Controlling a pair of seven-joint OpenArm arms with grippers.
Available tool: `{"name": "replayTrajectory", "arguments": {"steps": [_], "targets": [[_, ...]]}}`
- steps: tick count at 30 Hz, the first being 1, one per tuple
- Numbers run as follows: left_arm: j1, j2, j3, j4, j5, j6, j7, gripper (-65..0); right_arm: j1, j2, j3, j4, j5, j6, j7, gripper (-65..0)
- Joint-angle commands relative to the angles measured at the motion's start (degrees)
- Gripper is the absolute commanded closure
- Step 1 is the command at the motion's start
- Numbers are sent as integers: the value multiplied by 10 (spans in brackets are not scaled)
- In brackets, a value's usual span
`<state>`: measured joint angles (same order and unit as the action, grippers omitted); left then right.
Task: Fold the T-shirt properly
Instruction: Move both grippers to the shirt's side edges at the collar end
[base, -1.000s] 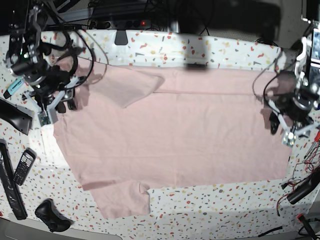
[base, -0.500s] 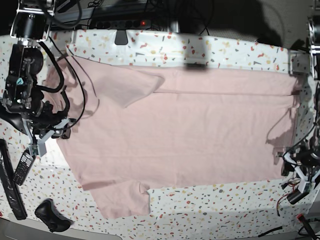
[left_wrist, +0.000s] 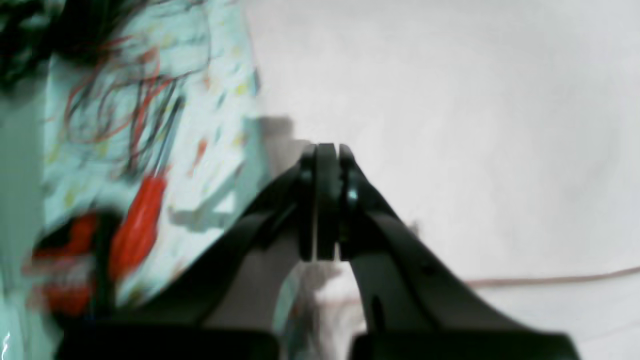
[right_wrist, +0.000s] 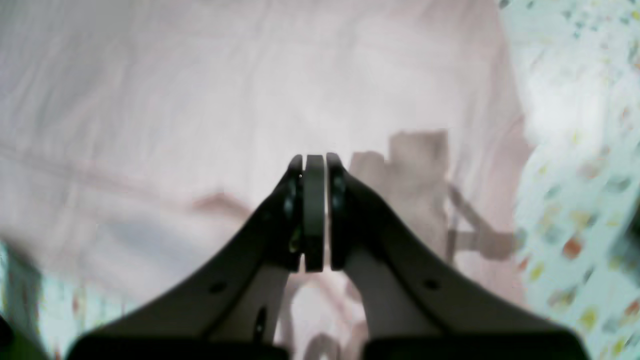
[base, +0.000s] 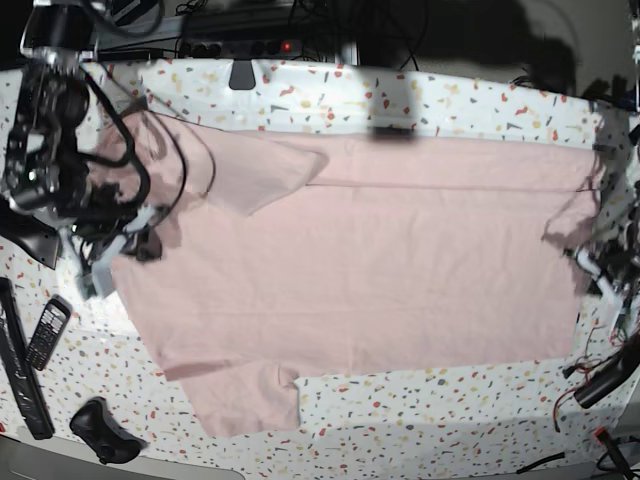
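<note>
The T-shirt (base: 350, 270) is laid flat, plain side up, across the speckled table (base: 450, 100), one sleeve folded inward near the far left. The left gripper (left_wrist: 322, 200) is seen fully closed above the shirt's edge, nothing visibly between its pads. The right gripper (right_wrist: 312, 215) is likewise closed over pink fabric, nothing visibly held.

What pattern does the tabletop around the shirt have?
White with small multicoloured terrazzo-style flecks; the tabletop shows best in the base view.
</note>
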<state>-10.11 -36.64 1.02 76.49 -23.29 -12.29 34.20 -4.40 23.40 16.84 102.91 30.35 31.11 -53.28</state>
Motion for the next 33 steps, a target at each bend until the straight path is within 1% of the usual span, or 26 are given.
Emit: {"name": "replayTrajectory", "arguments": {"steps": [1, 4, 8, 9, 11, 12, 14, 17, 18, 21, 24, 28, 30, 33], "targets": [[13, -8, -10, 26, 8, 3, -7, 0, -9, 8, 13, 23, 9, -1, 9, 0], [82, 10, -48, 65, 7, 3, -8, 0, -60, 4, 48, 55, 32, -1, 9, 0], [152, 56, -123, 87, 6, -2, -23, 0, -102, -25, 110, 63, 64, 5, 11, 0], [164, 68, -141, 89, 4, -13, -25, 0, -108, -33, 121, 63, 63, 16, 12, 0], [185, 89, -173, 90, -21, -49, -25, 0, -116, -49, 136, 63, 62, 41, 11, 0], [193, 99, -184, 90, -32, -68, -25, 0, -118, -57, 140, 62, 57, 52, 12, 0], [204, 116, -197, 90, -40, -91, -30, 0, -118, -72, 141, 61, 26, 57, 17, 0], [207, 137, -198, 90, -38, -97, -34, 0, -118, -88, 139, 47, -41, 56, 76, 0], [207, 143, -198, 90, -38, -97, -34, 0, -118, -88, 139, 37, -50, 56, 86, 0], [208, 154, -197, 90, -38, -97, -33, 0, -115, -88, 139, -6, -50, 56, 92, 0], [209, 158, -197, 89, -38, -99, -32, 0, -115, -88, 139, -54, -47, 57, 99, 0], [221, 158, -197, 78, -35, -105, -31, 0, -116, -88, 139, -97, -49, 71, 103, 0], [232, 159, -197, 73, -18, -105, -39, 0, -121, -88, 139, -104, -52, 71, 103, 0], [259, 158, -197, 72, 2, -105, -66, 0, -135, -87, 139, -104, -67, 75, 104, 0]]}}
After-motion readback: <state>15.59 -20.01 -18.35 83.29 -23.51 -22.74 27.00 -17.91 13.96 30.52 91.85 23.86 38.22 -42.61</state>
